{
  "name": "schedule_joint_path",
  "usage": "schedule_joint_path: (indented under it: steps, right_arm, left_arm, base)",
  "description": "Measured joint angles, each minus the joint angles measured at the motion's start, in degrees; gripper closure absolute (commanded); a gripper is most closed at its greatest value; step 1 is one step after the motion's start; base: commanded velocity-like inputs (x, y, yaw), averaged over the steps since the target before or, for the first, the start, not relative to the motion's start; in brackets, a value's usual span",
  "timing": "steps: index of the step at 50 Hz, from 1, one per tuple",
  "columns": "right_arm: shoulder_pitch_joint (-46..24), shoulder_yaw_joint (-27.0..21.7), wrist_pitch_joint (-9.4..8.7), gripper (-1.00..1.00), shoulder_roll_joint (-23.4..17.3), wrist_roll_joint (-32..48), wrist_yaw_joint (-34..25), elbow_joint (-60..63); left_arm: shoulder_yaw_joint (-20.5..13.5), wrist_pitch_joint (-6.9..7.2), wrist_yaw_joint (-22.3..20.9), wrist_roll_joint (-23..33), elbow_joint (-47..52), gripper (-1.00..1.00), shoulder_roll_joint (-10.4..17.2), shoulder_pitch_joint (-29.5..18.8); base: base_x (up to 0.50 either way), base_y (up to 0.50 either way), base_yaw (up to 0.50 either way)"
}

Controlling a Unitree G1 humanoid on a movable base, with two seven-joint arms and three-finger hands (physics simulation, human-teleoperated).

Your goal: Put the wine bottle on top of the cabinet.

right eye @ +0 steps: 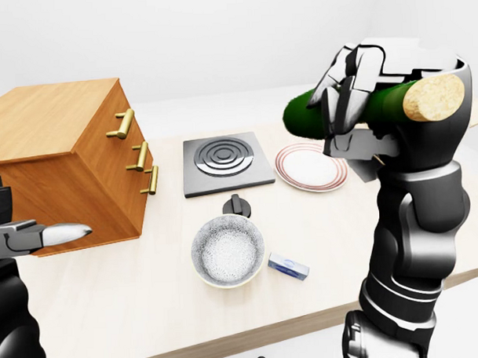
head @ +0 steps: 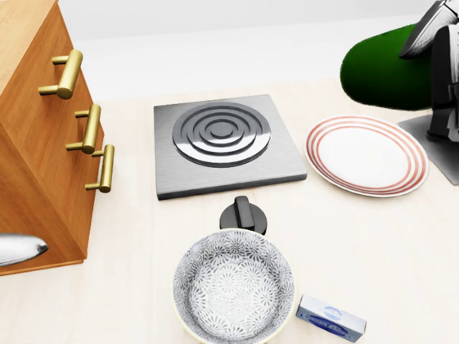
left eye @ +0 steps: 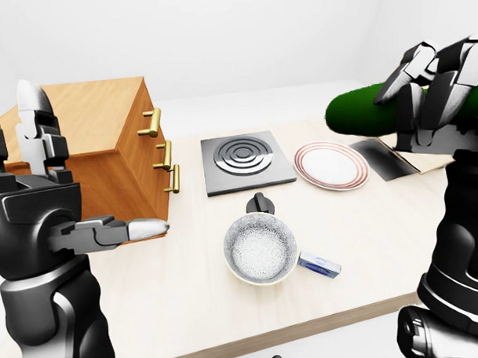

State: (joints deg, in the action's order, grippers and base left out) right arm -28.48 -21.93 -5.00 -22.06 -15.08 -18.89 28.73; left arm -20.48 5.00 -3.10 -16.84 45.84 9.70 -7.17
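Pale table (left eye: 188, 306): your right hand (right eye: 361, 88) grips the wine bottle (right eye: 378, 107) sideways, lifted for the cabinet (left eye: 87, 113) top; left hand (left eye: 76, 224) hangs open, spare.

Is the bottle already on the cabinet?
No, the right hand holds the bottle sideways in the air above the plate, far right of the cabinet.

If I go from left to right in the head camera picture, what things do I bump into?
Cabinet → stove plate → plate → wine bottle, held up by the right hand.
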Motion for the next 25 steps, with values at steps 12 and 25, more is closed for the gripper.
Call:
schedule_joint_path:
  steps: [12, 25]
  right_arm:
    - [-10.06, 1.78, 0.00, 1.00, -1.81, -3.76, 3.11, -4.67]
    - [-18.84, 4.34, 0.00, 1.00, -2.71, -5.09, 5.66, -9.06]
  left_arm:
    - [0.28, 0.00, 0.13, -0.06, 0.75, -1.00, -0.13, 0.12]
    - [-0.40, 0.00, 0.09, -0.98, 2.45, -1.00, -0.10, 0.14]
  base:
    - [0.00, 0.00, 0.00]
    - [0.00, 0.00, 0.00]
